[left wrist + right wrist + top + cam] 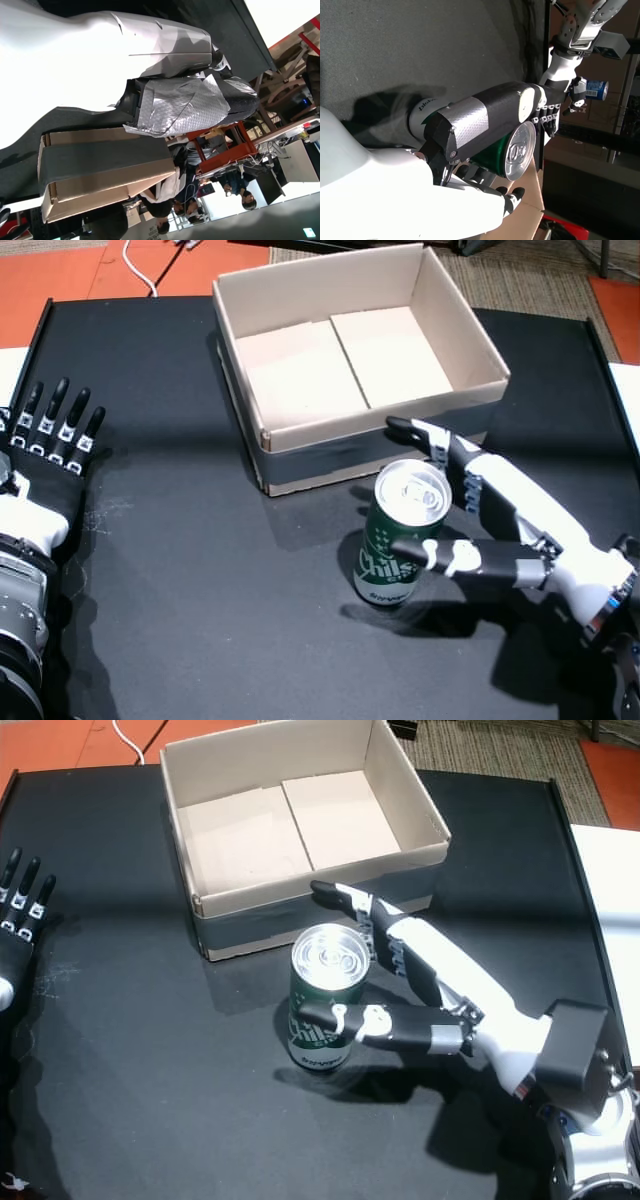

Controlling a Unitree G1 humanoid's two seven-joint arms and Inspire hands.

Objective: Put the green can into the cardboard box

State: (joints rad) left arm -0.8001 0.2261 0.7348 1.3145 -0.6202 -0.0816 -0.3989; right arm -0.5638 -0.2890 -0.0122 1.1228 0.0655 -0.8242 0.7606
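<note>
The green can [398, 532] [322, 992] stands upright on the black table, just in front of the cardboard box [380, 422] [312, 886], which is open on top with nothing inside. My right hand [500, 520] [440, 990] reaches in from the right and brackets the can: the thumb lies across its front and the straight fingers [425, 440] pass behind it, uncurled. In the right wrist view the can [516, 150] sits beside the taped thumb [480, 120]. My left hand [45, 455] [15, 920] hovers open at the table's left edge.
The table has raised black edges [30, 350]; orange floor and a white cable [135, 270] lie beyond it. In the left wrist view the box [100, 170] shows from the side, with people standing in the room behind. My left arm, with a blue can [595, 90] behind it, appears in the background of the right wrist view.
</note>
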